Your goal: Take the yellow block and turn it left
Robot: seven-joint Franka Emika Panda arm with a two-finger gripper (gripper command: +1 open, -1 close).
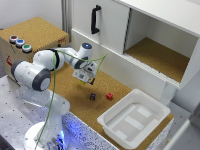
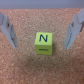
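Seemingly poised for a grasp, the gripper [image 1: 88,79] hung at the exterior view's centre over the cork board [image 1: 75,95]; the yellow block was hidden there; in the wrist view the yellow block [image 2: 43,44] sat mid-frame between the released fingers [image 2: 74,31], untouched.

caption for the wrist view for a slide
Open pincer poised over the yellow block, marked N, on the cork surface.

A white cabinet [image 1: 150,35] with a black handle [image 1: 95,19] and cork-lined open compartment backs the cork tabletop [image 1: 75,97].
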